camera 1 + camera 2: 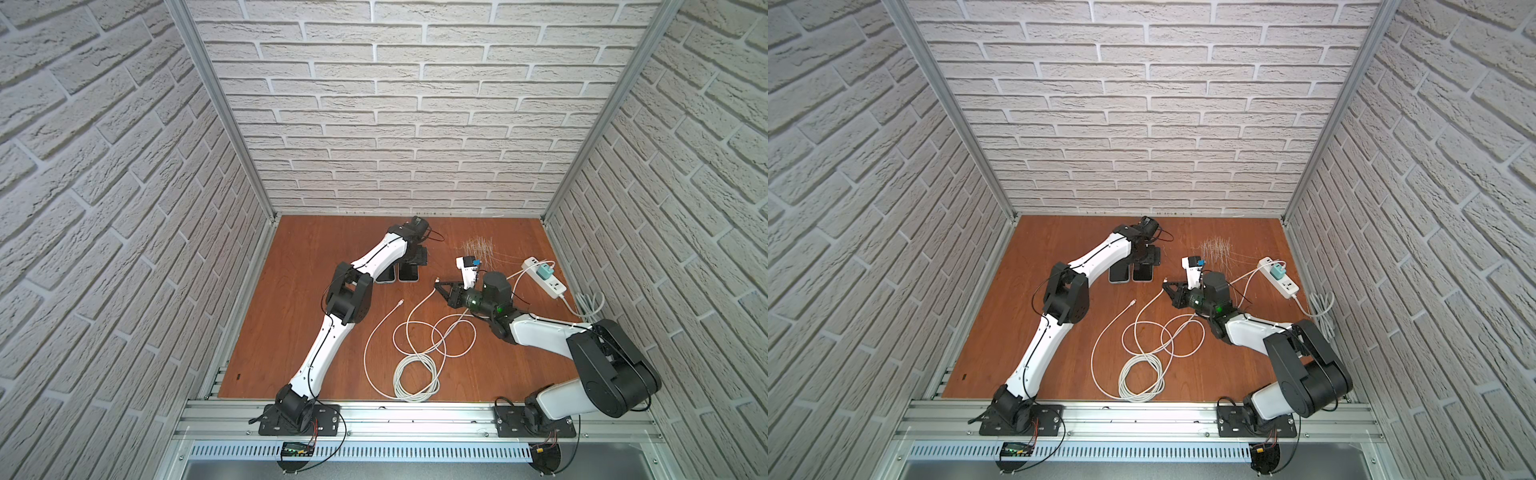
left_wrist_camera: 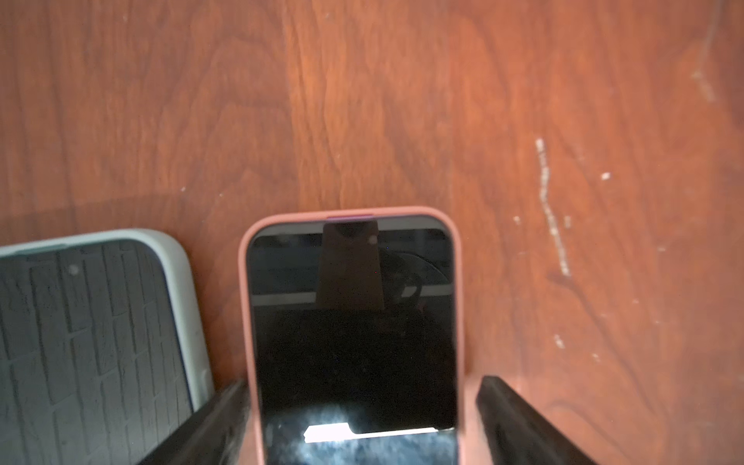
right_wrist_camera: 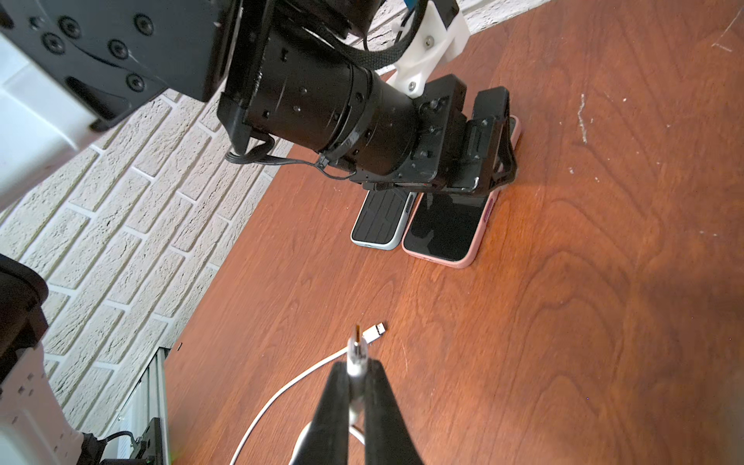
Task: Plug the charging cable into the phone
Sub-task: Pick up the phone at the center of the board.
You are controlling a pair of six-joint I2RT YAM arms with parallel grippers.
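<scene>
Two phones lie flat and side by side on the reddish-brown wooden table (image 1: pixel 311 257), screens up, under the left claw (image 2: pixel 358 398).

1. The phone in the pale grey-green case (image 2: pixel 92 342) lies just outside the left claw, on the outer side of one finger. It is also seen in a top view (image 1: pixel 385 275).
2. The left claw stands wide open, its jaws pointing down. One black finger (image 2: pixel 217 414) sits in the gap between the two phones. The other finger is beyond the far edge of the second phone, with bare wood between them.
3. The phone in the pink case (image 2: pixel 350 342), dark screen up, lies between the open jaws and is not gripped. Whether the nearer finger touches its case cannot be told.
4. A loose white plug (image 3: pixel 376 329) rests on the table just ahead of the right claw's tips. The frames do not settle which cord it belongs to.
5. The right claw (image 3: pixel 357 364) is closed on the white charging cable (image 1: pixel 419 305), pinching it just behind its metal-tipped connector (image 3: pixel 356 342). The connector sticks out past the fingertips, well apart from the pink-cased phone. The cord trails behind the claw into loose coils on the wood.
6. A white power strip (image 1: pixel 555 286) carrying a teal charger block (image 1: pixel 543 273) lies behind the right claw.
</scene>
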